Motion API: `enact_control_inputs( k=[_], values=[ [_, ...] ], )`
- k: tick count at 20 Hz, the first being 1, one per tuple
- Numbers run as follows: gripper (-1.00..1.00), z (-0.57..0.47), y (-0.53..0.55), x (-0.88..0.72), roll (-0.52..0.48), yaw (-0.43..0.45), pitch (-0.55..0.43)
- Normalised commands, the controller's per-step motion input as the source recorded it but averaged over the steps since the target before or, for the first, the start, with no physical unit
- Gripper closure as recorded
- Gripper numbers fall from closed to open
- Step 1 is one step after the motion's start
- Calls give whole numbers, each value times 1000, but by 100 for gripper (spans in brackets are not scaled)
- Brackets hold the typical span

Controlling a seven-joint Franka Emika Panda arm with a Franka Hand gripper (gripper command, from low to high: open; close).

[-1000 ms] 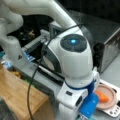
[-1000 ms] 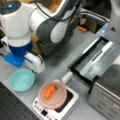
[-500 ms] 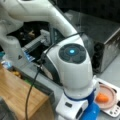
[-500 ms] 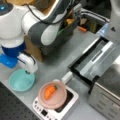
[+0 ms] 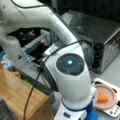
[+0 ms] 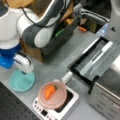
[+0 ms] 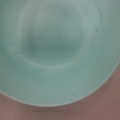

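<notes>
Teal plate (image 6: 22, 80) on table (image 6: 55, 67), at nine o'clock from carrot (image 6: 49, 91) on pink dish (image 6: 53, 95); fingers (image 6: 24, 72) at its rim, gripper fully open; approach step, needing a firm rim pinch.

Opposed front views; close downward wrist view
</notes>
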Motion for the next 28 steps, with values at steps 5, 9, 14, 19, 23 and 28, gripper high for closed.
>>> enact_control_inputs(
  k=[5,9,14,19,23,28],
  values=[
    [-100,13,-383,412,269,26,154],
    [-100,18,-329,390,247,33,131],
    [-100,42,-255,335,237,64,106],
    [-100,-29,-204,277,197,83,72],
    [-100,-85,-187,252,150,106,79],
    [-100,-73,-148,206,107,93,48]
  ],
)
